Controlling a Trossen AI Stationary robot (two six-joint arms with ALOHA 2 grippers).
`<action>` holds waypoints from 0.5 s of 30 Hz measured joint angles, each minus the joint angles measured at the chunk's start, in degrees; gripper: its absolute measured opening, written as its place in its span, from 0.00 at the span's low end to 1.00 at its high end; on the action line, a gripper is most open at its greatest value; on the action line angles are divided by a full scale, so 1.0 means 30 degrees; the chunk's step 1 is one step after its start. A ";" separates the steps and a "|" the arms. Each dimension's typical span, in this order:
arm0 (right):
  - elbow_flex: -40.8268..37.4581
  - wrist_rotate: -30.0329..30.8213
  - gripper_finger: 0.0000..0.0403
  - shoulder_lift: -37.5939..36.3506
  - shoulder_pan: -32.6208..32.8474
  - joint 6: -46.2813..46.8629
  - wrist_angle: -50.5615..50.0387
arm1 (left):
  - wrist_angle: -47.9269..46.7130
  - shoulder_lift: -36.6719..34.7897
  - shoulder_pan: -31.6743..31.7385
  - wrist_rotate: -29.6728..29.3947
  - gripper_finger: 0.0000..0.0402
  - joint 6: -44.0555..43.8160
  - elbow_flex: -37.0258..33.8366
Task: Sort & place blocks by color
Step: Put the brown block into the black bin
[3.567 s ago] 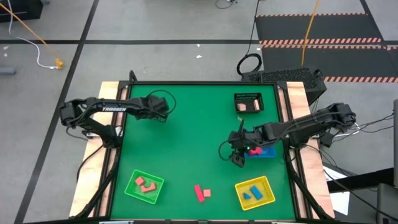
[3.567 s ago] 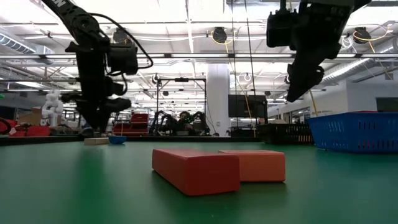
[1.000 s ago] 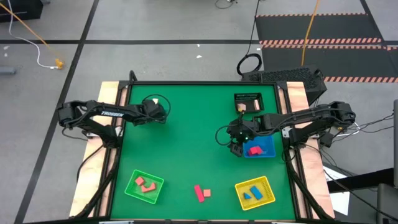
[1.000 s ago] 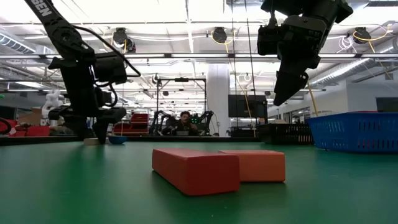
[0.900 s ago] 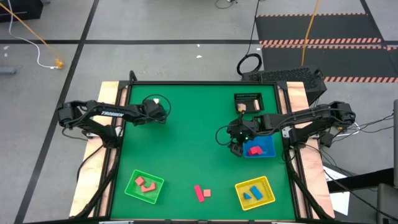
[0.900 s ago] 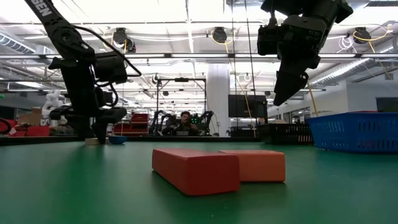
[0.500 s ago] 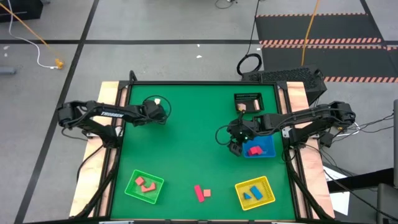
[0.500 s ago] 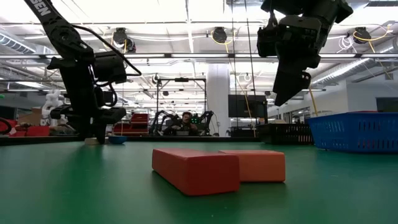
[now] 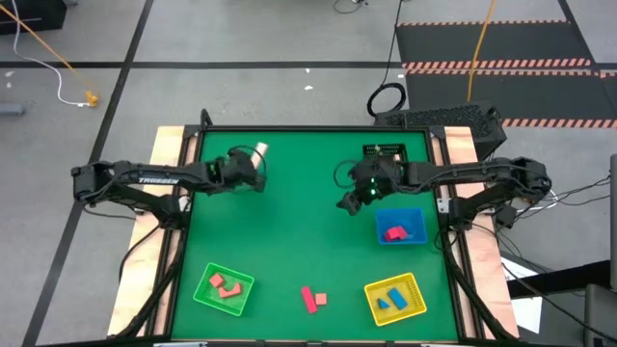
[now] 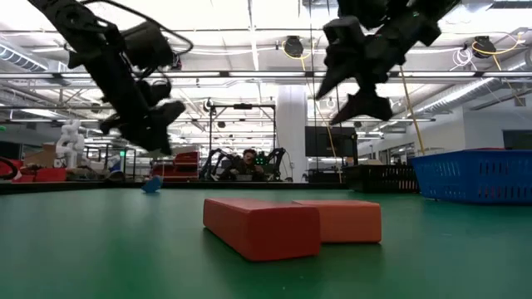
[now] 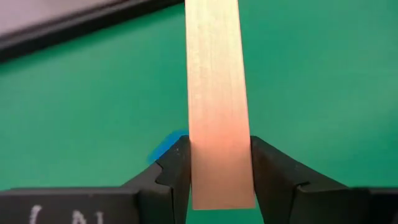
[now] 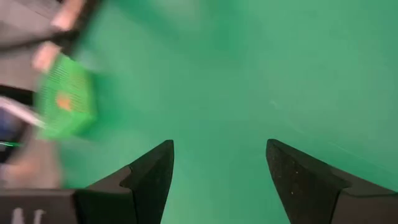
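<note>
My left gripper (image 9: pixel 253 162) is shut on a cream bar (image 9: pixel 259 151) above the table's far left part. A small blue block (image 10: pixel 152 186) lies on the table below it and also peeks past the finger (image 11: pixel 166 144). My right gripper (image 9: pixel 345 201) hangs open over bare green table, left of the blue tray (image 9: pixel 416 220), which holds a red block (image 9: pixel 393 233). A red bar (image 10: pixel 262 226) and a pink block (image 10: pixel 345 220) lie side by side near the front edge. The green tray (image 9: pixel 224 287) holds pink and red blocks; the yellow tray (image 9: pixel 395 298) holds blue ones. My left gripper pinches the cream bar's two long sides (image 11: pixel 219 155) between its two fingers, near one end. The fingers slant down from the table's left side. The bar runs on past the fingertips along their line, lifted clear of the table.
A black mesh basket (image 9: pixel 386 154) stands at the far right, close behind my right arm. The middle of the green table is free room. The three trays sit along the near and right parts of the table.
My left gripper has taken hold of the cream bar and risen with it, tipping and rolling; the bar is lifted clear while the blue block stays on the table. My right gripper, still open, has swung from the blue tray toward the far edge and left, rolling.
</note>
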 joint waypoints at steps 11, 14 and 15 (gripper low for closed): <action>0.0007 -0.3946 0.61 0.0172 -0.2398 0.3800 0.6329 | 0.7413 0.0086 -0.4958 0.0242 0.33 0.5131 0.0000; 0.0007 -0.3946 0.61 0.0575 -0.2424 0.3945 0.7310 | 0.8958 0.0086 -0.5778 0.0503 0.33 0.5791 0.0000; 0.0007 -0.3960 0.61 0.0747 -0.2424 0.4123 0.7574 | 0.9309 0.0086 -0.6027 0.0574 0.33 0.5930 0.0000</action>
